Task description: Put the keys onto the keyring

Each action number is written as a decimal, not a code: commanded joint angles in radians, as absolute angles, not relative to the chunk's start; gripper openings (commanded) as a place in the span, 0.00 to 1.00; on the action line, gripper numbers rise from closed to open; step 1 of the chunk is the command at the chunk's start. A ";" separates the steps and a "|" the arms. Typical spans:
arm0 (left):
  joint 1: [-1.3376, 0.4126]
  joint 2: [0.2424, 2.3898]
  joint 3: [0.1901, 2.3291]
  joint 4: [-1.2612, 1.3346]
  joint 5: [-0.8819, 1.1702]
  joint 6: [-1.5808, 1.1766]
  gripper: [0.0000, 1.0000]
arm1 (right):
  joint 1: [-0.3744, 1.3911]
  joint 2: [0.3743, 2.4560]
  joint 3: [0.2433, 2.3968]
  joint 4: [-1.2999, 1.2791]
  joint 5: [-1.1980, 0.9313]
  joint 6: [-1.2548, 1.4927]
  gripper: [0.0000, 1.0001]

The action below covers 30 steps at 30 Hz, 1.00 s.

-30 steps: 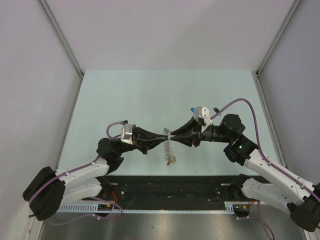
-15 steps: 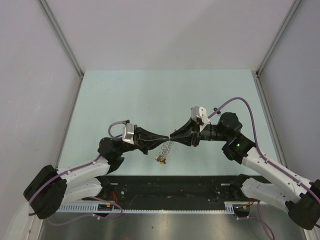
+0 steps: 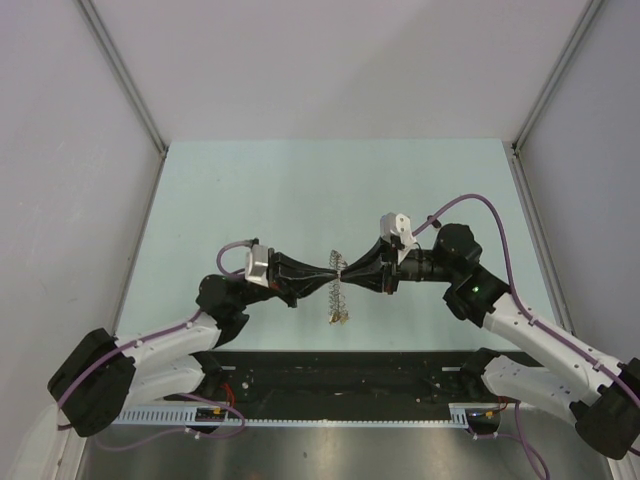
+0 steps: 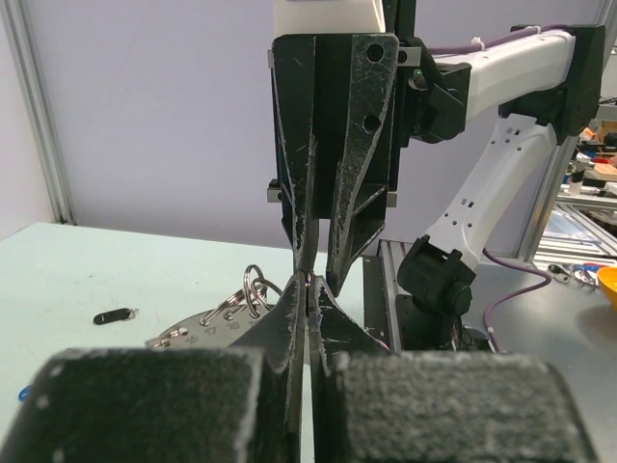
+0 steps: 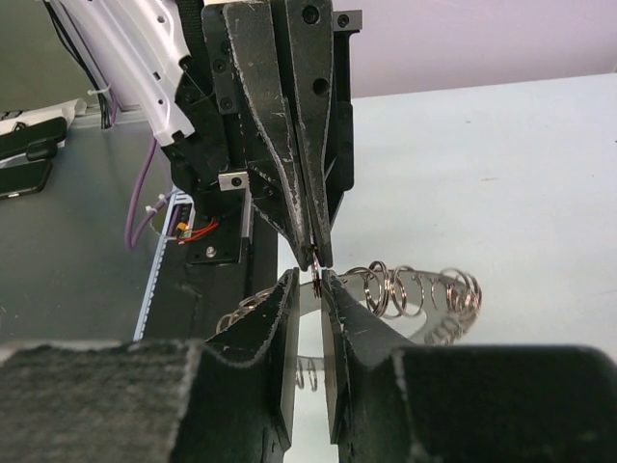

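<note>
The keyring (image 3: 339,296), a silvery ring of coiled wire loops, hangs in the air between my two grippers, which meet tip to tip above the table. My left gripper (image 3: 330,271) is shut on its top edge; its own view shows the jaws closed (image 4: 308,287) with loops (image 4: 224,311) to the left. My right gripper (image 3: 346,271) is closing on one loop (image 5: 316,277), and the ring (image 5: 415,289) curves off to the right. A small yellowish piece (image 3: 343,318) hangs at the ring's lower end. A black key (image 4: 114,315) lies on the table. A blue bit (image 4: 21,393) shows at the left edge.
The pale green table (image 3: 300,190) is walled by grey panels with metal posts at left and right. A black base rail (image 3: 340,370) runs along the near edge. The right arm's purple cable (image 3: 480,205) arcs above its wrist.
Half a second ago the keyring hung slanted to the lower left; now it hangs straight down again. The meeting point of the fingertips shifted slightly. The left grip is unchanged; the right gripper has closed further.
</note>
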State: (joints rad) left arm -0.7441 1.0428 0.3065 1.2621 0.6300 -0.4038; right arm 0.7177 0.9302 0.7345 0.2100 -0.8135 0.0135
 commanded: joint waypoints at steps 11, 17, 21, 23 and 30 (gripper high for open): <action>-0.747 1.083 0.318 1.701 0.586 -0.448 0.00 | 0.719 0.963 0.742 0.232 -0.847 0.002 0.11; -0.736 1.065 0.307 1.701 0.581 -0.448 0.00 | 0.716 0.960 0.744 0.193 -0.845 -0.021 0.00; -0.718 1.049 0.302 1.689 0.595 -0.459 0.00 | 0.712 0.951 0.744 0.181 -0.850 -0.029 0.00; -0.706 1.039 0.302 1.680 0.607 -0.469 0.01 | 0.709 0.943 0.742 0.184 -0.851 -0.029 0.00; -0.677 1.034 0.302 1.675 0.669 -0.523 0.06 | 0.696 0.948 0.747 0.207 -0.887 -0.025 0.00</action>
State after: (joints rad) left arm -0.7143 1.0676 0.2989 1.2701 0.6621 -0.4709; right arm 0.7113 0.9585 0.7345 0.1944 -0.8391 -0.0090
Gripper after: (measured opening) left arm 0.034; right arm 0.018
